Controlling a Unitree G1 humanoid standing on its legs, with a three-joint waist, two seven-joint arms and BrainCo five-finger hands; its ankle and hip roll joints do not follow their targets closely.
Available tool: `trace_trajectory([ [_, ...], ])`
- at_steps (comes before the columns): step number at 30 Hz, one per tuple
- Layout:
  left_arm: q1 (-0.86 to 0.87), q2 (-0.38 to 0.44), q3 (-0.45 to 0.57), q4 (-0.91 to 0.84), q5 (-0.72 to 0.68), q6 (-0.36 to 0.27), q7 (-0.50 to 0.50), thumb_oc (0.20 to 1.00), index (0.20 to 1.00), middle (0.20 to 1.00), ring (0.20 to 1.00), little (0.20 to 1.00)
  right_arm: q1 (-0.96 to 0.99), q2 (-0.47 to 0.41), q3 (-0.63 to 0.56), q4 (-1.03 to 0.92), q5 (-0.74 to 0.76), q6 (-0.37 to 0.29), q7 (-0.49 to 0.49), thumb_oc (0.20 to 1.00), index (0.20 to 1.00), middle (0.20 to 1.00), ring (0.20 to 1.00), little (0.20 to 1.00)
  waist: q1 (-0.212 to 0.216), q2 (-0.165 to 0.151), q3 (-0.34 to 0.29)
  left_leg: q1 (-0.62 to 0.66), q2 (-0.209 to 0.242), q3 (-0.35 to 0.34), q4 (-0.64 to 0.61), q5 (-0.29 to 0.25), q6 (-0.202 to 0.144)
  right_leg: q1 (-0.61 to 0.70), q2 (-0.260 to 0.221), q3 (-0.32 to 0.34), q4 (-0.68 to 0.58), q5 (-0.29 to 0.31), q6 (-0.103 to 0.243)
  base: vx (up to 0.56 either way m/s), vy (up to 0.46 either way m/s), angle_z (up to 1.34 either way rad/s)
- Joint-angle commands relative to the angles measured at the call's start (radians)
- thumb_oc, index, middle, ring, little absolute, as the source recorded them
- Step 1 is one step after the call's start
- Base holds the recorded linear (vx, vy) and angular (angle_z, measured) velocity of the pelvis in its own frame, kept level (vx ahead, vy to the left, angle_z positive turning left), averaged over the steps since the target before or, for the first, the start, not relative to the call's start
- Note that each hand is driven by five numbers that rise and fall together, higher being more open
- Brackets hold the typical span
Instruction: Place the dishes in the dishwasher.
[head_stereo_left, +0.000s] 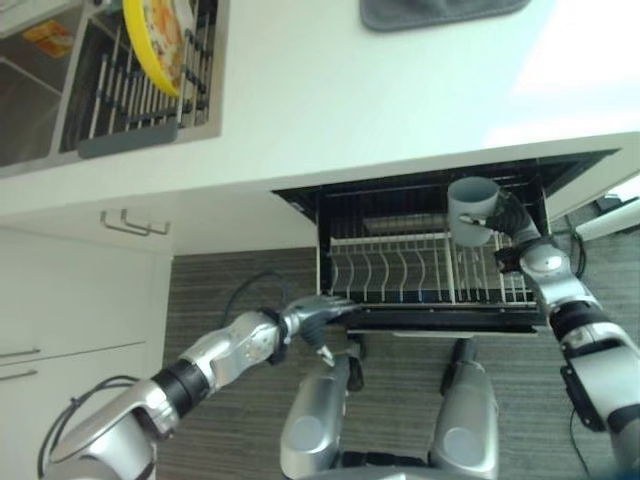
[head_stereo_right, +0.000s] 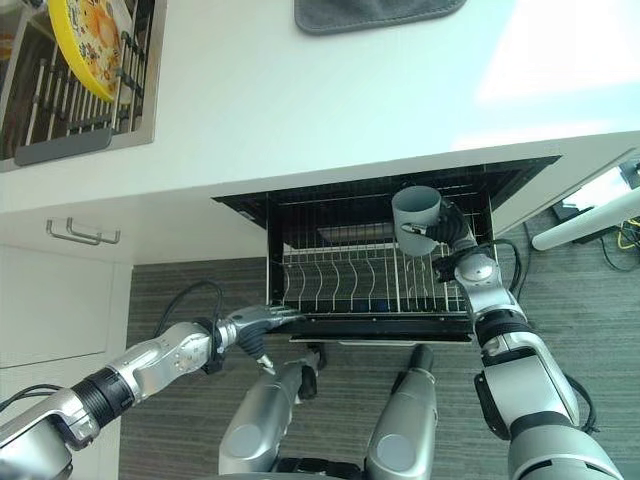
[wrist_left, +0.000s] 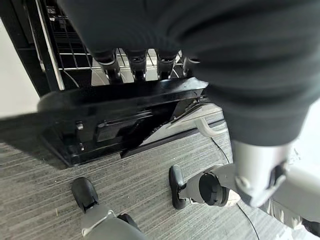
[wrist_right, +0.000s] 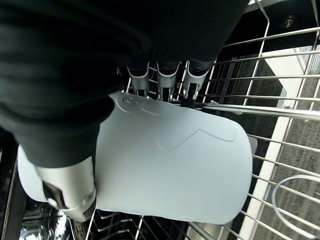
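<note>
One grey cup (head_stereo_left: 473, 209) is up in the right hand (head_stereo_right: 449, 228), fingers (wrist_right: 163, 75) curled round its far side and the thumb pressed against the near side, so it's properly clamped. The cup sits over the right part of the pulled-out dishwasher rack (head_stereo_left: 400, 275), mouth facing up toward the head camera, and in the right wrist view the wire grid of the rack runs right behind it. Can't tell if the cup's bottom is touching the wires or just above them.

Left hand (head_stereo_left: 318, 312) is down at the front left corner of the rack, fingers (wrist_left: 137, 61) laid fairly straight over the black front edge of the dishwasher drawer (wrist_left: 120, 117), not wrapped round anything as far as I can see.

The white countertop (head_stereo_left: 340, 90) overhangs the open dishwasher. Up at its far left a dish rack (head_stereo_left: 140, 90) holds a yellow plate (head_stereo_left: 160, 40) standing on edge, and a grey mat (head_stereo_left: 440, 12) lies at the far edge. White cabinet fronts with metal handles (head_stereo_left: 135, 225) are left of the dishwasher.
</note>
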Motion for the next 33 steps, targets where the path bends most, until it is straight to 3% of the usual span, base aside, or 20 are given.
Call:
trace_trajectory([
  [1,0.038,-0.050,-0.026,-0.030,0.023,-0.036,0.027,1.000,1.000,1.000,1.000,1.000,-0.035,-0.061,-0.068,0.019,0.036,0.024,-0.124,0.200,0.200,0.200,0.200,0.200,0.006,0.061,-0.008,0.023,0.043,0.003,0.109,-0.132,-0.025,-0.046,0.003,-0.005,0.045,-0.005,-0.059,0.02,0.052,-0.04],
  [9,0.084,-0.083,-0.044,0.004,0.080,-0.075,0.069,1.000,1.000,1.000,1.000,1.000,-0.006,-0.035,-0.128,0.032,0.072,0.048,-0.318,0.200,0.200,0.200,0.200,0.200,-0.008,0.086,-0.008,0.029,0.036,0.018,0.100,-0.135,-0.025,-0.055,-0.006,0.007,0.046,-0.010,-0.059,0.03,0.058,-0.06],
  [13,0.100,-0.099,-0.058,0.029,0.096,-0.092,0.106,1.000,1.000,1.000,1.000,1.000,-0.005,-0.034,-0.126,0.051,0.002,0.061,-0.364,0.200,0.200,0.200,0.200,0.200,-0.011,0.094,-0.008,0.024,0.036,0.025,0.101,-0.136,-0.024,-0.065,-0.010,0.011,0.048,-0.010,-0.060,0.02,0.030,-0.01],
  [17,0.120,-0.106,-0.074,0.045,0.156,-0.107,0.129,1.000,1.000,1.000,1.000,1.000,-0.014,-0.032,-0.115,0.077,0.023,0.102,-0.408,0.200,0.200,0.200,0.200,0.200,-0.006,0.094,-0.008,0.013,0.037,0.029,0.104,-0.138,-0.023,-0.075,-0.011,0.009,0.048,-0.010,-0.062,0.00,-0.010,-0.04],
  [18,0.123,-0.106,-0.076,0.048,0.162,-0.109,0.136,1.000,1.000,1.000,1.000,1.000,-0.015,-0.031,-0.113,0.080,0.028,0.105,-0.414,0.235,0.235,0.235,0.235,0.235,-0.005,0.095,-0.008,0.011,0.038,0.031,0.104,-0.137,-0.022,-0.076,-0.012,0.009,0.048,-0.009,-0.062,0.00,-0.010,-0.03],
  [19,0.129,-0.109,-0.081,0.056,0.171,-0.110,0.150,1.000,1.000,1.000,1.000,1.000,-0.017,-0.030,-0.113,0.085,0.027,0.106,-0.430,1.000,1.000,1.000,1.000,1.000,-0.005,0.095,-0.008,0.009,0.039,0.032,0.105,-0.137,-0.022,-0.079,-0.013,0.009,0.050,-0.009,-0.062,0.01,-0.009,-0.04],
  [22,0.146,-0.118,-0.094,0.076,0.194,-0.115,0.184,1.000,1.000,1.000,1.000,1.000,-0.030,-0.031,-0.110,0.102,0.010,0.128,-0.500,1.000,1.000,1.000,1.000,1.000,-0.003,0.098,-0.008,0.004,0.040,0.035,0.112,-0.139,-0.021,-0.084,-0.013,0.011,0.058,-0.012,-0.064,0.00,-0.002,-0.01],
  [33,0.196,-0.144,-0.116,0.129,0.259,-0.131,0.269,1.000,1.000,1.000,1.000,1.000,-0.037,-0.011,-0.097,0.117,0.010,0.092,-0.499,1.000,1.000,1.000,1.000,1.000,0.001,0.100,-0.008,0.000,0.042,0.035,0.126,-0.144,-0.016,-0.089,-0.012,0.016,0.076,-0.022,-0.072,0.01,0.001,0.00],
])
